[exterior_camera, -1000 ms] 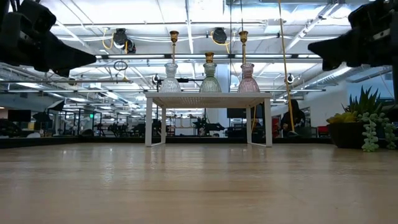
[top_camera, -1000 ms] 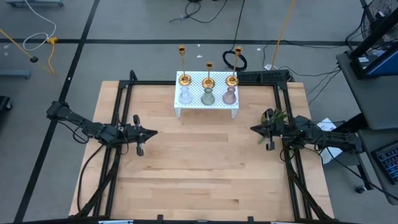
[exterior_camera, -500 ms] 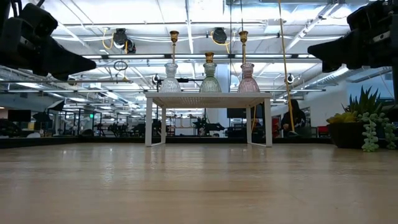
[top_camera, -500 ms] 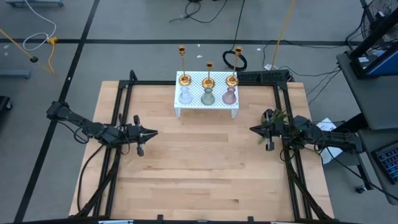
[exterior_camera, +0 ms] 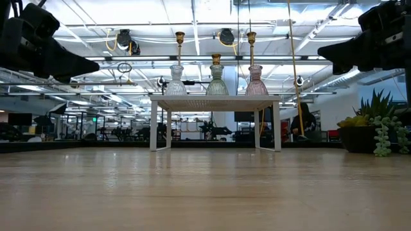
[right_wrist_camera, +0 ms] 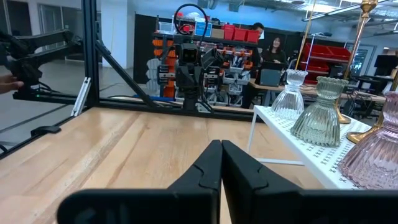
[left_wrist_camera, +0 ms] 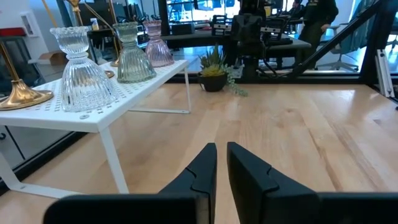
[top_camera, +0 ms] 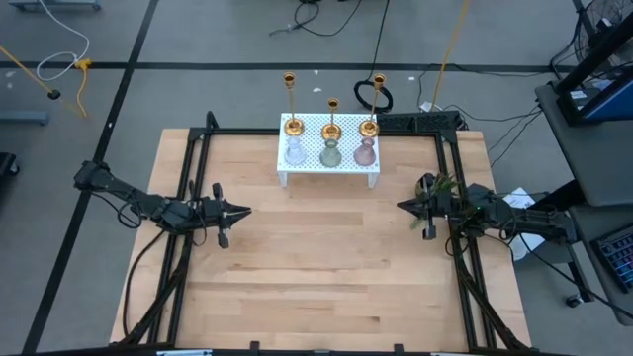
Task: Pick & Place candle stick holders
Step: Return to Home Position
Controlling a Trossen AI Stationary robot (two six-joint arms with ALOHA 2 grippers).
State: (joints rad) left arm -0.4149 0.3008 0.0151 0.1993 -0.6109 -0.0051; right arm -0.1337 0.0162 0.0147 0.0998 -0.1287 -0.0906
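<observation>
While all holders sit on the white stand | left jaws narrow, empty | right jaws closed, empty

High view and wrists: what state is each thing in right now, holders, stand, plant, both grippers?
Gold candlesticks: upright on stand.
Clear holder: upright on stand.
Green holder: upright on stand.
Pink holder: upright on stand.
White stand: level on table.
Plant: upright.
Left gripper: jaws nearly shut, empty, over table's left.
Right gripper: jaws shut, empty, over table's right.
</observation>
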